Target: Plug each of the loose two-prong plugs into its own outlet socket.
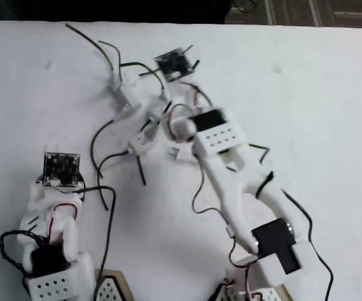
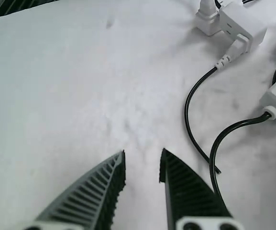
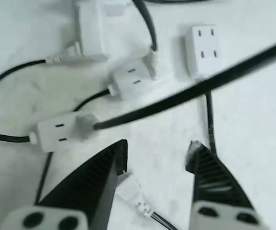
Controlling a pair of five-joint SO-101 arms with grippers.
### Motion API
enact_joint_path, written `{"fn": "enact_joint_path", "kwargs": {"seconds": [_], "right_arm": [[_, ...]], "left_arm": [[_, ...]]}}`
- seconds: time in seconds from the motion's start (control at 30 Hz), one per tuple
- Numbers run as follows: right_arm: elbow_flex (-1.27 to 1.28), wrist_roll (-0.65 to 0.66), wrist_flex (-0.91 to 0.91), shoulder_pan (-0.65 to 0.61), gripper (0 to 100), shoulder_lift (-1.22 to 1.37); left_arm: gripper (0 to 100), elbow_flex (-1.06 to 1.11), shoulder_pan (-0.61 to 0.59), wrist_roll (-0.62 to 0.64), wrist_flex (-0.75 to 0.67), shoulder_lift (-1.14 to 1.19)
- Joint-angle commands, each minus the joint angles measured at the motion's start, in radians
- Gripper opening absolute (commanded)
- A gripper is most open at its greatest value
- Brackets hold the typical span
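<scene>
1. The outlet sockets lie clustered mid-bench, with black cords trailing around them.
2. In your right wrist view, two sockets each have a plug butted against one end, apparently seated.
3. A third socket block lies just beside them, its slots bare.
4. Your right pincer hovers over the cluster, jaws wide, holding nothing.
5. Your left pincer hangs near the bench, well apart from the cluster, jaws narrowly parted, empty.
6. The task looks partly done; a loose plug lies beneath your right pincer.
</scene>
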Motion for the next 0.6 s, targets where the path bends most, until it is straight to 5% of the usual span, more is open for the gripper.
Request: {"fn": "enact_joint_path", "kwargs": {"seconds": [0.0,0.4,0.57], "right_arm": [[-0.009,0.048,0.018,0.076,19.2,-0.054],[0.029,0.161,-0.357,0.176,19.1,0.302],[-0.084,0.158,-0.372,0.188,19.0,0.464]], "left_arm": [[14,-0.006,-0.007,-0.009,-0.020,-0.008],[14,-0.006,-0.005,-0.009,-0.017,-0.008],[14,-0.006,-0.005,-0.009,-0.018,-0.008]]}}
